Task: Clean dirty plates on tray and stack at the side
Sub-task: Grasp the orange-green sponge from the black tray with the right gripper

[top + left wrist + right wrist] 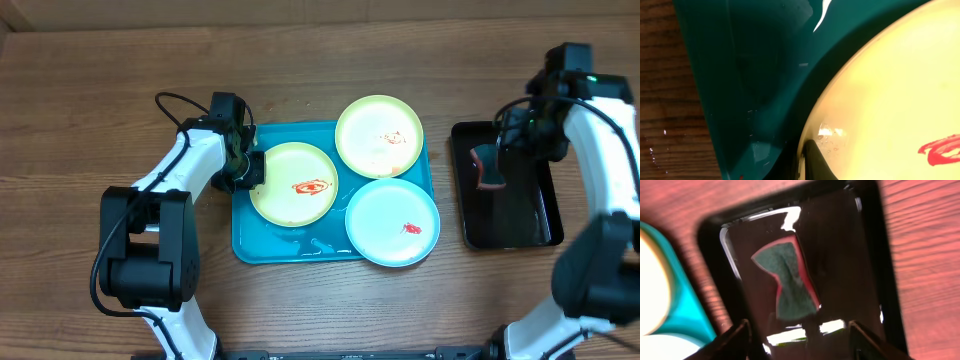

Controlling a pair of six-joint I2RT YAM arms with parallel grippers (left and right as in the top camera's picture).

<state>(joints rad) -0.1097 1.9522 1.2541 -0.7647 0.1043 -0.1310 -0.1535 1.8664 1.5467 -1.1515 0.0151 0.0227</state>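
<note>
The left gripper (250, 168) sits at the near rim of a red-smeared yellow-green plate (295, 183), one finger (817, 162) at its edge; whether it is clamped I cannot tell. The turquoise tray (290, 250) stretches lengthwise away from this gripper, carrying the second yellow-green plate (379, 136) and the blue-white plate (393, 222) farther out. The right gripper (799, 330) hangs spread wide, with a sponge (790, 282) straight ahead, lying lengthwise along the black tray (865, 255).

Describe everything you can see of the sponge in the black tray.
The sponge is grey-green with a red edge, soft-looking, pinched in the middle like a bow. It lies on the floor of the glossy black tray, toward its left wall in the overhead view. The open right tool is above it.
</note>
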